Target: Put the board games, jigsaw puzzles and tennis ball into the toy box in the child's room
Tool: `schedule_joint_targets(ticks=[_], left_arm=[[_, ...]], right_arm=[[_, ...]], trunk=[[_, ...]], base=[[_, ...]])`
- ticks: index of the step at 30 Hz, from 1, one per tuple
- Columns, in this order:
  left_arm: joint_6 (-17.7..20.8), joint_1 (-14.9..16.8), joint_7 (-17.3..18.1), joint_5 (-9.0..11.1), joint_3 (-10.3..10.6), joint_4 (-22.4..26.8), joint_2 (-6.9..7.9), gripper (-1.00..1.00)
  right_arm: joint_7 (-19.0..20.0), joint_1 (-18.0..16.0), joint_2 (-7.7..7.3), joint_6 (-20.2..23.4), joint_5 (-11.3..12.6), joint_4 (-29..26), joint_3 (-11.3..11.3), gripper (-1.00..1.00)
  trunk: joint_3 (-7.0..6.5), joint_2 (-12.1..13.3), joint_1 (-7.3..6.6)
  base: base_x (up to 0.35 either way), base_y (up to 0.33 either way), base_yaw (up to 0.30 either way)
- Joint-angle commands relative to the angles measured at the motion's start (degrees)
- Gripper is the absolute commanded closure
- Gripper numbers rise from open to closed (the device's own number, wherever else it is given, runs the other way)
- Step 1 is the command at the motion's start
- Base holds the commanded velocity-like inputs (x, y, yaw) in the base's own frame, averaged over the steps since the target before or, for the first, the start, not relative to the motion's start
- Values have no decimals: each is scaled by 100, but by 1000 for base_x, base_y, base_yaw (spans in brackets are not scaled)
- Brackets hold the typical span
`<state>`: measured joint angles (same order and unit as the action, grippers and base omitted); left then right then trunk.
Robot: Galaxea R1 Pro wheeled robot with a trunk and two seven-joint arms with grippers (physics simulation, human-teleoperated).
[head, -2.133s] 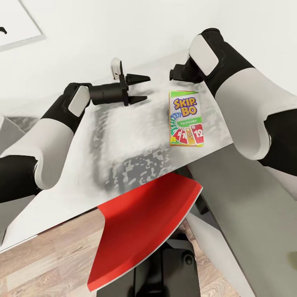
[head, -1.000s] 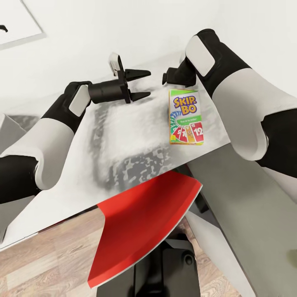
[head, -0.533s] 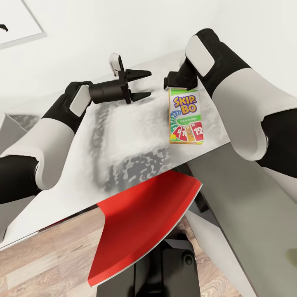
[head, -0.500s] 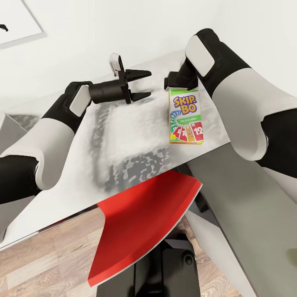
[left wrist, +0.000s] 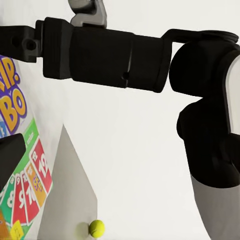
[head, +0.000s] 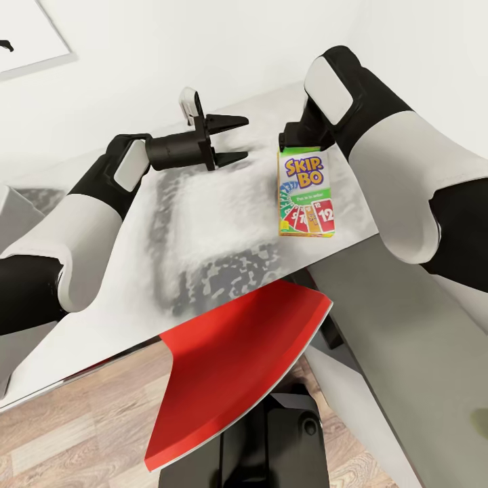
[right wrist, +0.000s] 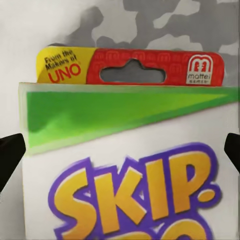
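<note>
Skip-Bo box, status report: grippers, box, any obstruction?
Right gripper open, straddling far end of Skip-Bo box, no grip yet. Left gripper open, empty, hovering beside. Box flat on the bed. Nothing blocking.

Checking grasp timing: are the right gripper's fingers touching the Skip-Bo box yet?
Apart. In the right wrist view, the fingers overlap the Skip-Bo box's side edges.

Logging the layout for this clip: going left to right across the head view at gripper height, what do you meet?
Left gripper, jaws apart → Skip-Bo box lying flat on the bed → right gripper at the box's far end → right arm.
</note>
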<state>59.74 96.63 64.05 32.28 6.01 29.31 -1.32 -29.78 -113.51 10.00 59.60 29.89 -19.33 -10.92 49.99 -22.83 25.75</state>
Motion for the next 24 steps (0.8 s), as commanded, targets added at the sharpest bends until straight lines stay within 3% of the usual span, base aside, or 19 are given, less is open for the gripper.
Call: schedule_joint_targets(ticks=[1,12,24], left_arm=[[26,5,20,6,12,-4,2,-100],[26,5,20,6,9,-4,5,-100],[26,-1,24,6,12,-8,7,-100]], right_arm=[[-60,-4,0,11,60,0,-25,-100],[-103,-5,0,1,74,-1,-24,-100],[-103,-5,0,8,68,-1,-24,-100]], trunk=[[6,-9,3],[6,-9,3],[6,-9,3]], base=[[0,44,0],[0,132,0],[0,17,0]])
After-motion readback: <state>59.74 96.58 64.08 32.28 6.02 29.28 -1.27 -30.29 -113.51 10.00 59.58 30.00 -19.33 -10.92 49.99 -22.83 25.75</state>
